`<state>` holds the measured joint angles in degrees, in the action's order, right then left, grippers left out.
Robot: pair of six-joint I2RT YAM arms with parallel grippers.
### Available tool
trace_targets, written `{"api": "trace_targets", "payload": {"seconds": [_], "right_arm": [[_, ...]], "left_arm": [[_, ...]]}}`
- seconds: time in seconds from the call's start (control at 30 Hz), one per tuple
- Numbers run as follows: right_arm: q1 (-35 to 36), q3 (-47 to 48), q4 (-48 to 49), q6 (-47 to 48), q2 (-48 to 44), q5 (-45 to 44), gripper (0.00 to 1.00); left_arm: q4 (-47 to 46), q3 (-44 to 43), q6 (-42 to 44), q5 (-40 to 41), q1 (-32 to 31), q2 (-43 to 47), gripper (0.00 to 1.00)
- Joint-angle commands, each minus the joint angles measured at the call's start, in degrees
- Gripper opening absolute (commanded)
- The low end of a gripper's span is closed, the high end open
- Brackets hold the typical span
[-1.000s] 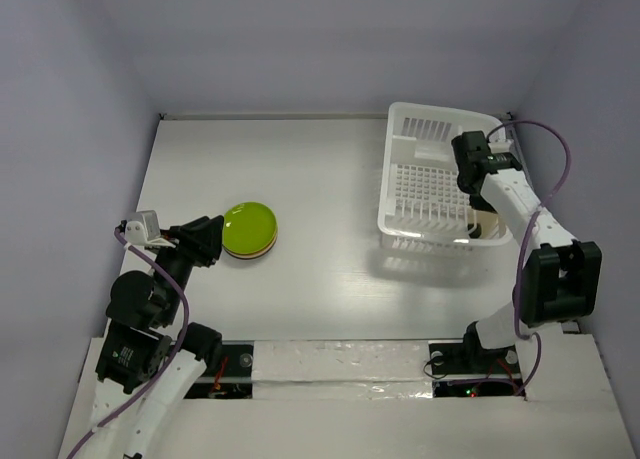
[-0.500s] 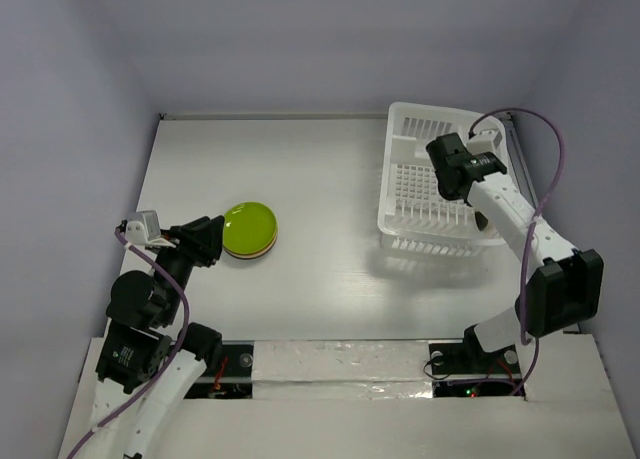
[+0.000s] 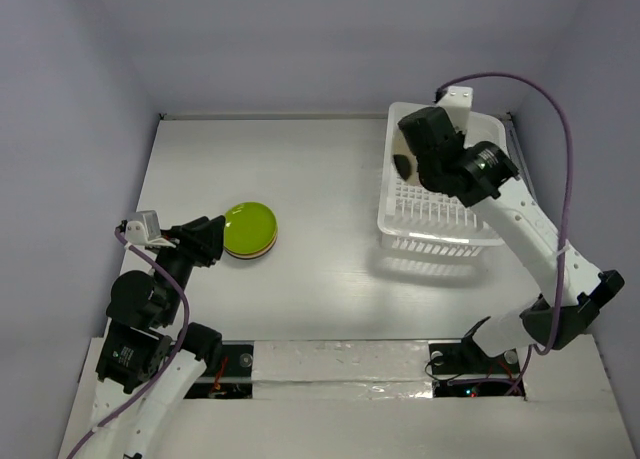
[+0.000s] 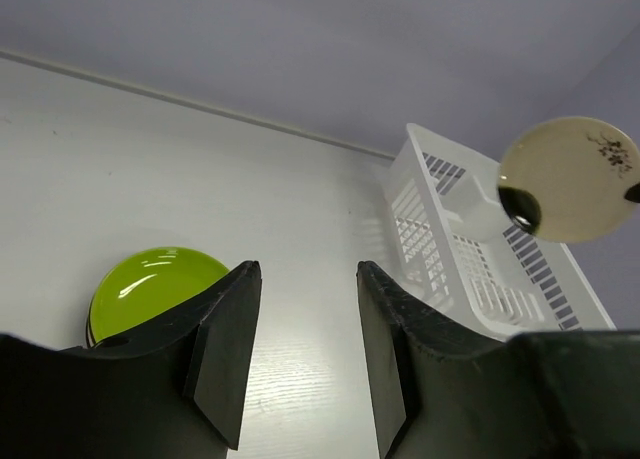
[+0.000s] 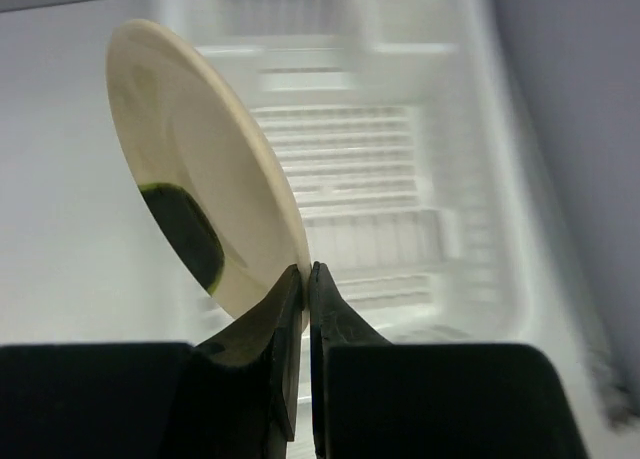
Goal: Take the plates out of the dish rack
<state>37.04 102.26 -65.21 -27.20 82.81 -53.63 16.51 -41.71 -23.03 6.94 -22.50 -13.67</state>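
Left claw is open, big gap btwn its black fingers. Green plate sits on the table, left side. White dish rack is on the right. Cream plate is up in the air over it.

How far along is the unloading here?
Done: a green-topped stack of plates sits on the table. In hand: the right tool pinches a cream plate by its rim above the dish rack. Left: setting it down; the rack shows no other plates.
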Motion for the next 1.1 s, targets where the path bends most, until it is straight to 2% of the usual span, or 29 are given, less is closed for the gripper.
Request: {"api": "trace_targets", "payload": {"seconds": [0.0, 0.03, 0.07, 0.17, 0.23, 0.43, 0.57, 0.67, 0.77, 0.8, 0.9, 1.07], "right_arm": [[5.49, -1.44, 16.83, -0.66, 1.3, 18.26, 0.0], [6.72, -2.23, 23.22, -1.1, 2.35, 21.34, 0.0], [8.73, -2.85, 26.24, -2.14, 3.67, 27.2, 0.0], [11.3, -3.3, 37.15, -4.78, 10.78, 36.97, 0.0], [12.97, -1.98, 43.81, -6.37, 17.28, 40.95, 0.0], [15.6, 2.68, 53.23, -11.9, 32.39, 51.5, 0.0], [15.61, 1.55, 57.47, -16.12, 37.41, 56.86, 0.0], [15.61, -1.0, 60.72, -18.14, 38.57, 57.93, 0.01], [16.14, -4.07, 61.43, -18.76, 38.05, 57.15, 0.07], [16.14, -5.21, 62.13, -18.94, 37.0, 57.05, 0.15], [16.14, -8.3, 62.66, -18.85, 35.59, 56.97, 0.29], [17.19, -12.33, 62.31, -18.24, 32.77, 55.12, 0.31]], "left_arm": [[-1.92, 0.23, -0.09, 1.49, -0.35, -0.57, 0.4], [-1.84, 0.14, -0.09, 1.76, -0.35, -0.65, 0.4], [-1.75, 0.14, -0.26, 2.02, -0.35, -0.65, 0.4], [-1.48, 0.05, -0.35, 3.08, -0.35, -1.01, 0.4], [-1.4, 0.05, -0.53, 3.78, -0.35, -1.27, 0.41], [-1.13, -0.03, -0.53, 4.84, -0.35, -2.06, 0.41], [-1.22, -0.03, -0.53, 4.84, -0.35, -2.94, 0.42], [-1.13, -0.03, -0.53, 4.75, 0.18, -3.64, 0.42], [-1.22, -0.03, -0.53, 4.75, 0.7, -3.91, 0.42], [-1.22, -0.03, -0.44, 4.66, 0.7, -3.99, 0.41], [-1.31, -0.03, -0.35, 4.4, 1.23, -4.08, 0.42], [-1.4, 0.05, -0.35, 4.31, 1.23, -4.08, 0.42]]}}
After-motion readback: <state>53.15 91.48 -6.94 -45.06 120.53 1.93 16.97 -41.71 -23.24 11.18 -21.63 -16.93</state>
